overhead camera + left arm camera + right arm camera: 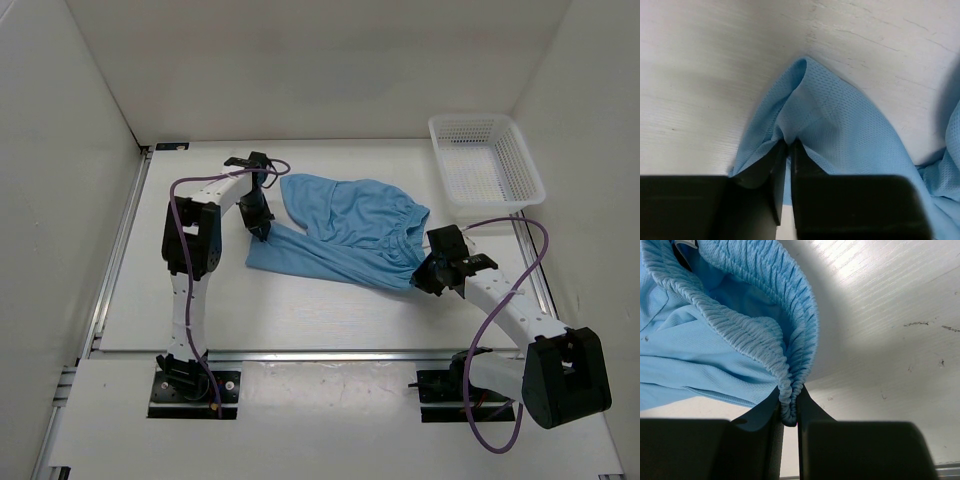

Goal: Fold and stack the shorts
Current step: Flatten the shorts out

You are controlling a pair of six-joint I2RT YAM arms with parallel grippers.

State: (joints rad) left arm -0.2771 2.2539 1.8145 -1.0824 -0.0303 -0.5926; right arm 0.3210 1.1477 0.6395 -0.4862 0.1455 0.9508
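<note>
**Top external view: two claws pinch a pair of blue shorts at opposite ends**

Top external view. A pair of light blue shorts (345, 232) lies rumpled on the white counter (300, 310), in the middle and toward the far side. Its long axis runs side to side, between the two arms. The left claw (262, 228) sits at the left end of the fabric and the right claw (425, 272) at the right end, a little nearer the arm bases. A white mesh basket (440, 165) stands in the far right corner, apart from the shorts and closer to the right arm.

Left wrist view. The left claw (788, 145) is clamped on a fold of thin, fine-holed blue fabric, its jaws nearly together with cloth between them. The fabric rises from the pinch to a rounded corner and spreads off to the right over bare counter.

Right wrist view. The right claw (788, 407) is clamped on the gathered elastic waistband (755, 340), with the ribbed edge squeezed between its jaws. The rest of the shorts fans away up and to the left.

With each arm holding one end, the cloth lies stretched between them. I judge that the next fold will bring the near leg over the far leg, away from the arm bases. The shorts are not yet folded flat.
</note>
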